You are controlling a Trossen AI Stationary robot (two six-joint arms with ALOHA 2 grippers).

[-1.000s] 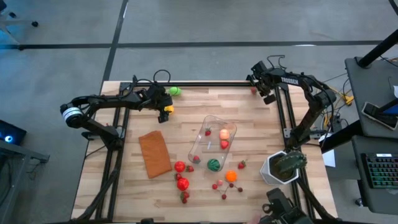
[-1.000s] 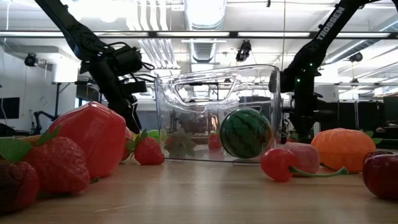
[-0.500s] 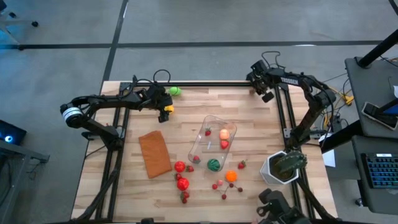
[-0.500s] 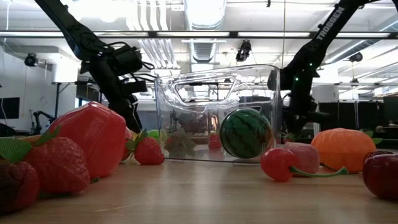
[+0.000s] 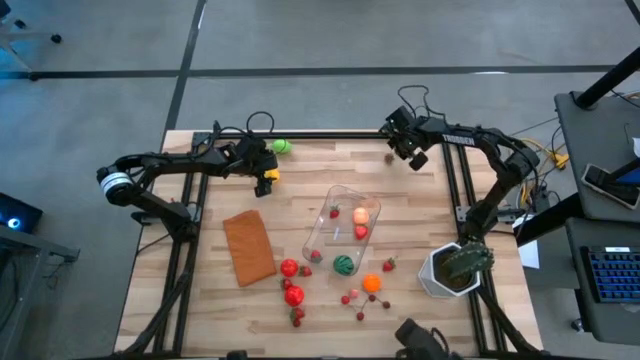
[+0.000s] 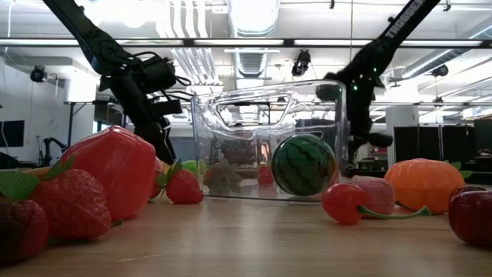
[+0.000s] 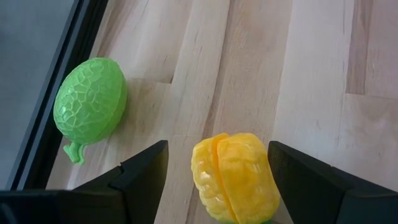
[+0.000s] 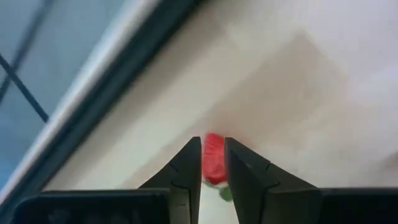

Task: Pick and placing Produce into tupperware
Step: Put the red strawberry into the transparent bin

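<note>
Between the fingers of the right gripper (image 8: 211,163), which are pinched nearly together on it, sits a small red berry (image 8: 213,158), carried above the far right part of the table (image 5: 300,165); the tupperware (image 5: 343,228) lies nearer the table's middle, well apart from this gripper, already holding a few pieces. For a clean placement, bring the gripper over the container's opening before releasing, keeping the pinch firm. Across the table, the left gripper (image 7: 216,163) stands spread around a yellow fruit (image 7: 236,177), with a green fruit (image 7: 91,98) just beside.
</note>
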